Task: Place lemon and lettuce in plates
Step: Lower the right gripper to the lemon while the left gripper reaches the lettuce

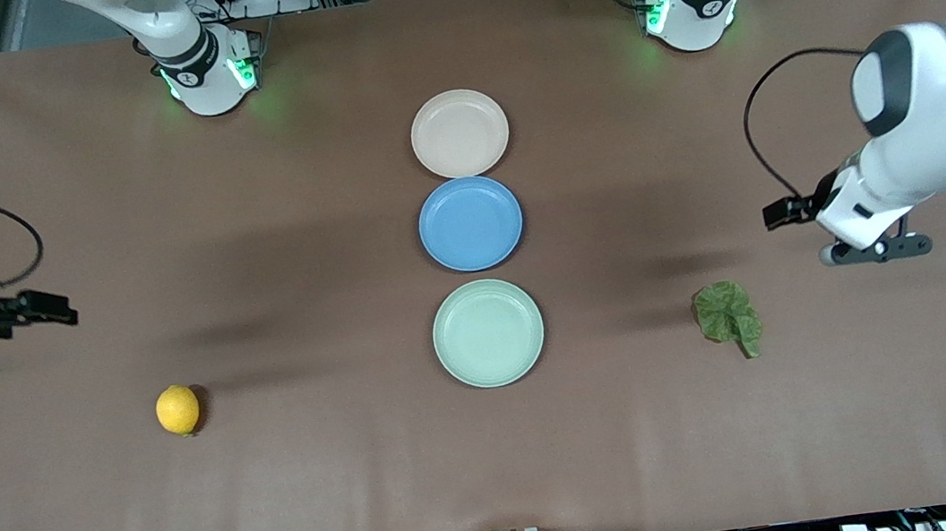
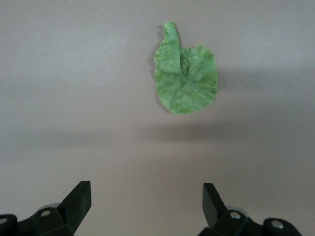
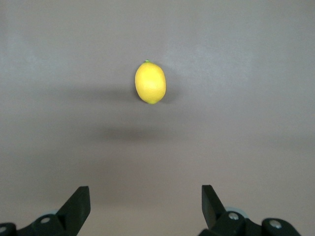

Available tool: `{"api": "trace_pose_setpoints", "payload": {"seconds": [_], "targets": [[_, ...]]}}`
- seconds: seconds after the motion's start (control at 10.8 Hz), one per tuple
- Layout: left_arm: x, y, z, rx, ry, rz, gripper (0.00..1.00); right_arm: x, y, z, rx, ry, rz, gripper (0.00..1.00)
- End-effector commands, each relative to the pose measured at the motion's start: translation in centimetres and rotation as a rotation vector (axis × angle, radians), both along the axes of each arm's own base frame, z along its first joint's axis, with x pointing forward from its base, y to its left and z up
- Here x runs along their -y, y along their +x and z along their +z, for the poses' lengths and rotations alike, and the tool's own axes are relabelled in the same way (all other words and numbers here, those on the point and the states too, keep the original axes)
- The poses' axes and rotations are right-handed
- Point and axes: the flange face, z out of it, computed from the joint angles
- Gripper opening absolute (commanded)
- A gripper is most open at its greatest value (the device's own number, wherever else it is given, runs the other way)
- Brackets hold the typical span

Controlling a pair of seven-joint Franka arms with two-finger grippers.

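On the bare table, toward the right arm's end, lies the lemon (image 1: pixel 178 410); toward the left arm's end lies the lettuce (image 1: pixel 728 317), both outside the plates (image 1: pixel 488 333). The right gripper (image 3: pixel 145 209) and left gripper (image 2: pixel 146 206) hover spread, empty. Each should descend centred, straddling its item before closing.
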Motion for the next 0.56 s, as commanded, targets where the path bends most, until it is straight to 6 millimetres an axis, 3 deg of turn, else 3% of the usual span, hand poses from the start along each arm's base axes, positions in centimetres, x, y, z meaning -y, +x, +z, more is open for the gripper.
{"api": "trace_pose_setpoints", "payload": {"seconds": [0.0,0.19,0.46], "targets": [[-0.2,0.7,-6.7,0.039,-0.026,0.000,1.00,0.5,2.6,-3.1,0.065,0.005,0.033,1.00],[0.1,1.7,-11.3,0.081,-0.029,-0.006,1.00,0.7,4.1,-6.8,0.078,0.002,0.042,1.00],[0.7,2.6,-14.5,0.123,-0.040,-0.005,1.00,1.1,5.5,-12.6,0.050,-0.001,0.035,1.00]]}}
